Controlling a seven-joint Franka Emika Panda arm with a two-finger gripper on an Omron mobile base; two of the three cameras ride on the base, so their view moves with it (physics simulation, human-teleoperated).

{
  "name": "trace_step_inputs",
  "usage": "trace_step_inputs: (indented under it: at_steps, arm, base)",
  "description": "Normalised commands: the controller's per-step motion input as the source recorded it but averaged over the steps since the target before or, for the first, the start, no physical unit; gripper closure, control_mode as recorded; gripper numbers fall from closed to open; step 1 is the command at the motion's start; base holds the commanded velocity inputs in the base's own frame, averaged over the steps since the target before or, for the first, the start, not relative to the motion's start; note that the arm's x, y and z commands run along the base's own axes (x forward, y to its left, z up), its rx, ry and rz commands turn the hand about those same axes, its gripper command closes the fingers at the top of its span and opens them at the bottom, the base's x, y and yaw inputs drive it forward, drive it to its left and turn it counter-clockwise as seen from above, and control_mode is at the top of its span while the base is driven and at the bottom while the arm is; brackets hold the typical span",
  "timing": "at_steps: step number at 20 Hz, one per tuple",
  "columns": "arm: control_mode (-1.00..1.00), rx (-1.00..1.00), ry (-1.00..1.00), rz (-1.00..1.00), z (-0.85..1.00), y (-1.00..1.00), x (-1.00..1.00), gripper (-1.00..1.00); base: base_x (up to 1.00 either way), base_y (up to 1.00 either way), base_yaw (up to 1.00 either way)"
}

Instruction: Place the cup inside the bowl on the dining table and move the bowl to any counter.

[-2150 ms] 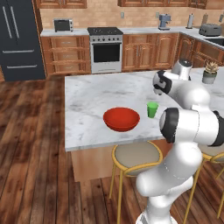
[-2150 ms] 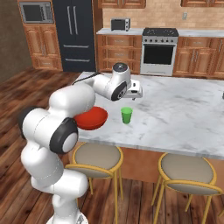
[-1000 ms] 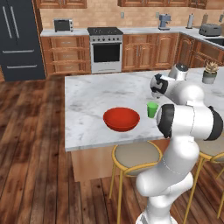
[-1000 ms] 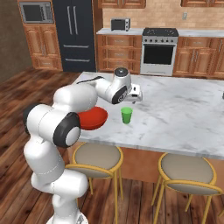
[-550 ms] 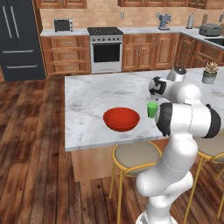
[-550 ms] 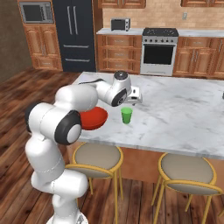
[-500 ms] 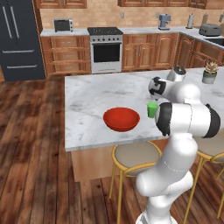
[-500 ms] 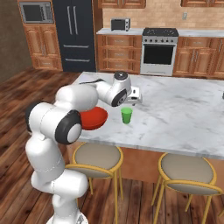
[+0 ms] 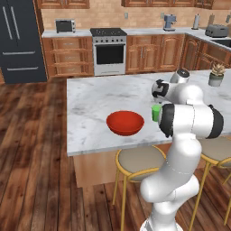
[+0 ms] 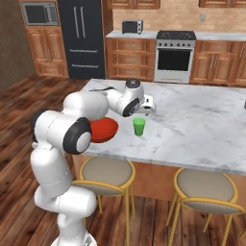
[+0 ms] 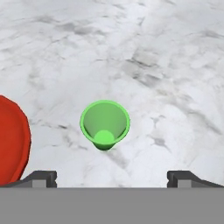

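Bench (image 9: 90, 103): white-grey veined marble top, smooth, slight sheen; wooden base. Bowl (image 9: 125, 122): glossy red, smooth. Cup (image 11: 105, 124): bright green, smooth, plastic-looking, matt. Stools (image 9: 137, 159): tan cushioned seats, yellow metal-look legs. Floor (image 9: 31, 149): dark wood planks, polished.

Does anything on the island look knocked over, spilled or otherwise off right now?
Nothing stands out. The green cup stands upright and empty on the marble dining table, beside the red bowl and apart from it. The bowl sits level and looks empty too. The open gripper hovers above the cup, touching nothing.
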Motion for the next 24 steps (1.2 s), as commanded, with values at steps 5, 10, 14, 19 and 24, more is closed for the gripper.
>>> trace_step_inputs:
  at_steps: [5,10,14,19,24]
  arm:
    - [-1.0,0.0,0.0,0.0,-0.03,0.0,0.13,-1.0]
    - [-1.0,0.0,0.0,0.0,-0.09,0.0,0.05,-1.0]
    - [-1.0,0.0,0.0,0.0,-0.16,0.0,0.05,-1.0]
    - [-1.0,0.0,0.0,0.0,-0.16,0.0,0.01,-1.0]
    - [-1.0,0.0,0.0,0.0,-0.13,0.0,0.02,-1.0]
  base:
    - [0.0,0.0,0.0]
    - [0.0,0.0,0.0]
    - [0.0,0.0,0.0]
    - [0.0,0.0,0.0]
    - [0.0,0.0,0.0]
